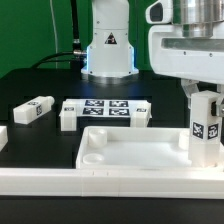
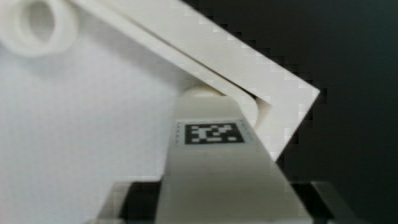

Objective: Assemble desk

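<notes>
Gripper [image 1: 205,104] is clamped on one short white leg [image 1: 206,128], pinching it near its upper end and holding it upright with its tag facing the exterior camera. In the wrist view the leg [image 2: 217,140] runs down from between the fingers [image 2: 135,200] to the corner of the desk top [image 2: 107,120] (I can't tell whether its tip is in the corner socket or only above it).

The desk top [image 1: 130,150] lies rim-up near the table's front edge, just behind the white rail [image 1: 100,185], and the held leg is at its corner on the exterior view's right. I see no leg standing in it anywhere else, and the round socket [image 2: 39,30] in the wrist view is empty.

Another leg [image 1: 32,110] lies loose towards the table's edge on the exterior view's left, beside the marker board [image 1: 105,108]. I'd judge this an early stage: the first leg is going in, and the others remain to be fetched and seated.
</notes>
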`<action>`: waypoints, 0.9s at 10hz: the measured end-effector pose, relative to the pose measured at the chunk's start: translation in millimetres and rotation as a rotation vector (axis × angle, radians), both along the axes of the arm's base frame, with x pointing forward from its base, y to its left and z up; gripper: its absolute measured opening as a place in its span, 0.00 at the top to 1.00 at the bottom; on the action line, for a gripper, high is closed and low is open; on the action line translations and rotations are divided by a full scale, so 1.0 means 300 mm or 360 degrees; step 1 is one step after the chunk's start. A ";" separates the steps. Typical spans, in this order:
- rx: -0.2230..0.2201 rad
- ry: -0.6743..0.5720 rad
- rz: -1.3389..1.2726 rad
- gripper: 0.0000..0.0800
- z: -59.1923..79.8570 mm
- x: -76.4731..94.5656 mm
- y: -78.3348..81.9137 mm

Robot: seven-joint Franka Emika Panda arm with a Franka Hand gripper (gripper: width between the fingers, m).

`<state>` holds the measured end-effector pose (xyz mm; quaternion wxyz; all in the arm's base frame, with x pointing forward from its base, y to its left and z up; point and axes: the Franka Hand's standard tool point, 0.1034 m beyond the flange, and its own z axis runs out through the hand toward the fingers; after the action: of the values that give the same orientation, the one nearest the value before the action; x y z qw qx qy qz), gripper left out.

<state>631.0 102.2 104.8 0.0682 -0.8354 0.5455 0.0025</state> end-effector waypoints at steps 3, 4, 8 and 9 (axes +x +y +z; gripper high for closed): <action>0.0010 0.0006 -0.0060 0.34 0.000 -0.001 0.006; 0.0004 0.0000 -0.0003 0.34 0.000 -0.001 0.006; -0.0053 -0.0029 0.0560 0.19 0.002 -0.009 0.012; -0.0076 -0.0041 0.0745 0.19 0.002 -0.012 0.020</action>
<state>627.3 108.2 105.4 0.0530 -0.9404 0.3360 -0.0051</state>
